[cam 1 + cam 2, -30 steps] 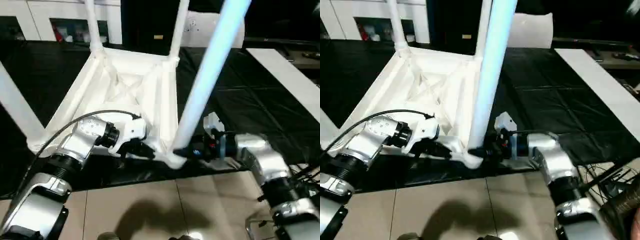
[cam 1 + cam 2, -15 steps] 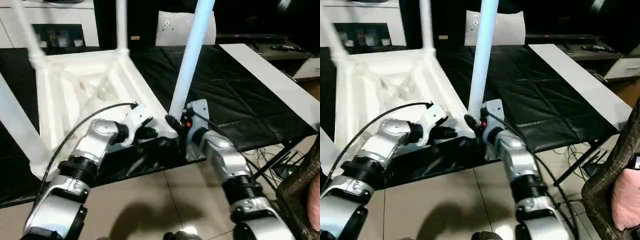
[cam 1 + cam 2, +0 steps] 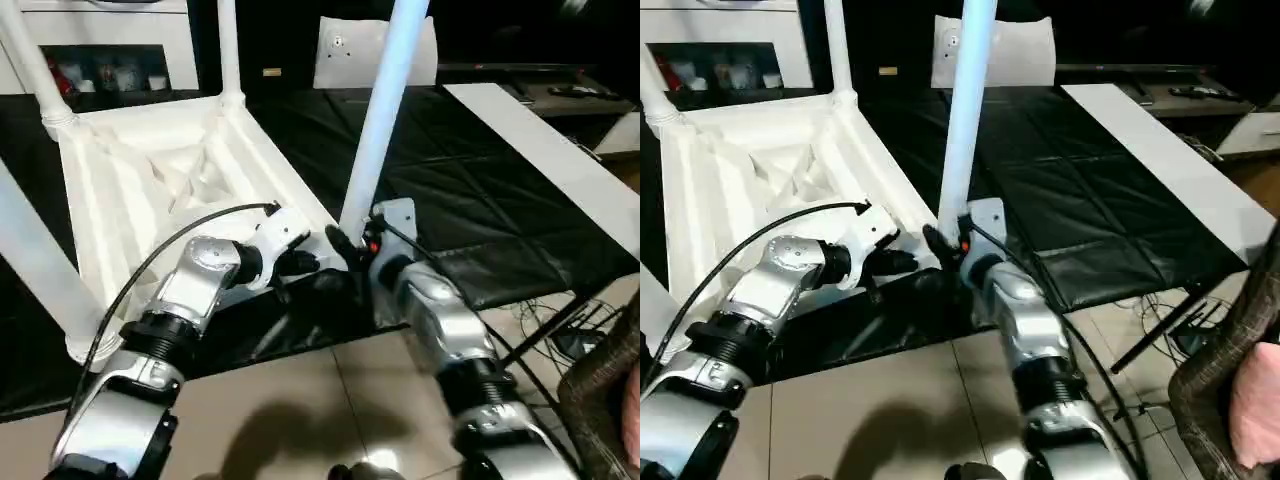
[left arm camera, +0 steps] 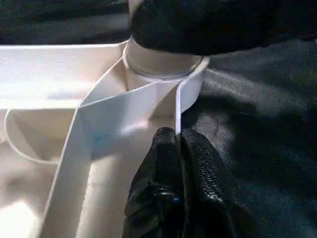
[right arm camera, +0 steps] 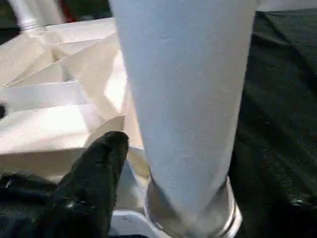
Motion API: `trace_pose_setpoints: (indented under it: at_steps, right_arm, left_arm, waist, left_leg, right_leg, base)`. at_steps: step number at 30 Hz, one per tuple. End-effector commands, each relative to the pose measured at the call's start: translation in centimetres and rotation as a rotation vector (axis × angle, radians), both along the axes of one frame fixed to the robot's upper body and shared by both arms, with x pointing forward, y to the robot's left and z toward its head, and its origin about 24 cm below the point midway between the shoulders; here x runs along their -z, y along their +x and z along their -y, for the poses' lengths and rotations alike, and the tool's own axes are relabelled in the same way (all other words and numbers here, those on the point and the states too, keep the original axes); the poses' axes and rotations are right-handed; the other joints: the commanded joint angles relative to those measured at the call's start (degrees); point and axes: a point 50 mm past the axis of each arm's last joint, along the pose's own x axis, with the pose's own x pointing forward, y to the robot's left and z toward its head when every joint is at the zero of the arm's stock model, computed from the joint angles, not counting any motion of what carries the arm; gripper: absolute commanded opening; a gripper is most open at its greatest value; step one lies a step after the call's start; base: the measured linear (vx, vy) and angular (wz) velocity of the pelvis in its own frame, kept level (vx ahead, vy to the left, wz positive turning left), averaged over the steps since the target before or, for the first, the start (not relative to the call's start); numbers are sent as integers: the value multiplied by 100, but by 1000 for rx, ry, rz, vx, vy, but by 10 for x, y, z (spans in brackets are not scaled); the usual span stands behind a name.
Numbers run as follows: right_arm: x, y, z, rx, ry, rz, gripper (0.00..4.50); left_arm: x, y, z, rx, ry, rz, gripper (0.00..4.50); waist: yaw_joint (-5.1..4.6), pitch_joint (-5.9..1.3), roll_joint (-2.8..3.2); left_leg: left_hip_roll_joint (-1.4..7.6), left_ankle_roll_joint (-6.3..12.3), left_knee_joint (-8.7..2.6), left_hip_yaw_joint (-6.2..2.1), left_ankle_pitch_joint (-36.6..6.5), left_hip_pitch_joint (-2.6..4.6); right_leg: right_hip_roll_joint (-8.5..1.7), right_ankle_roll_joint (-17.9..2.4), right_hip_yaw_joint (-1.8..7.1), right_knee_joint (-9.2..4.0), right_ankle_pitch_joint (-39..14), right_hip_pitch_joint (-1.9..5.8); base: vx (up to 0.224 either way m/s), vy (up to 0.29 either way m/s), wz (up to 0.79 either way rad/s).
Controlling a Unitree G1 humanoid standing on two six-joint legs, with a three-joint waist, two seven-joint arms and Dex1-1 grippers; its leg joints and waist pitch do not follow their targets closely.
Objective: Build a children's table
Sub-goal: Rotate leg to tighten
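1. Closed tight, the two black fingers of the left gripper pinched the thin rim of the tabletop just beside the near corner socket.
2. At the right gripper I could see one black finger beside the base of the near leg, with space to the leg; the jaws were opening.
3. The tabletop lay upside down on the black mat, its ribbed underside facing up, and legs stood up from its corners.
4. I judge the step in hand was seating this near leg in its socket. The next move probably takes the right gripper away from the leg while the left gripper lets go of the rim.
5. Each visible socket held a leg; the ribbed hollow of the tabletop held nothing.
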Motion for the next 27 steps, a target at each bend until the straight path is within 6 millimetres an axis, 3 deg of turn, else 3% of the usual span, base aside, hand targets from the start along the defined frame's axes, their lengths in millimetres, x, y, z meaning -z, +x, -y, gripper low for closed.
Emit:
trace_pose_setpoints:
  at_steps: [1,2,5,7,9,12,15,19,22,24,25,27]
  right_arm:
    - [-2,-16,-26,-251,24,13,366]
    - [-3,-19,-12,-284,14,35,383]
    - [-4,-23,2,-315,2,53,404]
    - [-8,-28,21,-334,-12,74,429]
    - [-10,-32,31,-342,-20,82,439]
    - [-14,-39,43,-354,-23,88,446]
    - [-15,-47,56,-356,-30,85,446]
    - [-15,-54,66,-335,-49,86,446]
    - [-16,-62,73,-313,-24,73,446]
    - [-18,-65,74,-299,-21,77,446]
    - [-18,-68,75,-289,-17,78,446]
    - [-20,-72,75,-273,-3,79,446]
  left_arm:
    - [1,-6,13,102,-21,11,0]
    - [3,-9,8,146,-1,16,0]
    - [4,-10,1,181,25,21,0]
    - [5,-10,-8,212,82,35,0]
    - [5,-8,-15,211,111,39,0]
    - [3,-6,-25,228,151,55,0]
    - [-4,-2,-38,251,187,93,0]
    - [-12,3,-48,250,229,121,0]
    - [-20,9,-61,214,259,156,0]
    - [-21,9,-64,213,261,163,0]
    - [-23,9,-67,207,251,159,0]
    - [-25,8,-70,199,225,157,0]
  waist:
    - [45,-309,63]
    - [63,-328,47]
    - [76,-350,53]
    - [129,-375,64]
    - [162,-382,71]
    - [196,-372,60]
    - [196,-340,36]
    - [196,-338,28]
    - [213,-366,45]
    - [197,-368,25]
    - [220,-379,34]
    - [207,-386,35]
  left_leg:
    - [-3,261,-382,83,-1435,-40]
    - [0,323,-363,100,-1286,-46]
    - [-1,392,-342,113,-895,-66]
    - [1,539,-307,136,-597,-21]
    - [-1,584,-307,138,-540,-23]
    - [2,558,-311,144,-717,-6]
    - [0,371,-346,126,-1228,-17]
    - [0,214,-358,105,-1373,-28]
    - [0,227,-333,115,-1317,-1]
    - [2,202,-364,88,-1257,-68]
    - [12,184,-336,104,-1279,-20]
    - [6,186,-338,97,-1198,-44]
  right_leg:
    - [-298,-844,202,-456,-1850,266]
    - [-295,-908,206,-433,-1581,279]
    - [-281,-1105,201,-352,-899,315]
    - [-263,-1262,215,-289,-253,334]
    - [-270,-1331,206,-263,-89,350]
    - [-282,-1326,212,-288,-293,351]
    - [-303,-998,201,-398,-1425,336]
    - [-310,-705,195,-458,-2132,291]
    - [-303,-725,211,-458,-1995,281]
    - [-300,-752,180,-410,-1875,330]
    - [-313,-735,195,-422,-1909,293]
    - [-303,-813,196,-393,-1749,308]
  base:
    - [0,0,0]
    - [0,0,0]
    - [37,-5,0]
    - [27,0,0]
    - [0,0,0]
    - [0,0,0]
    - [0,0,0]
    - [0,0,0]
    - [0,0,0]
    - [0,0,0]
    - [0,0,0]
    - [0,0,0]
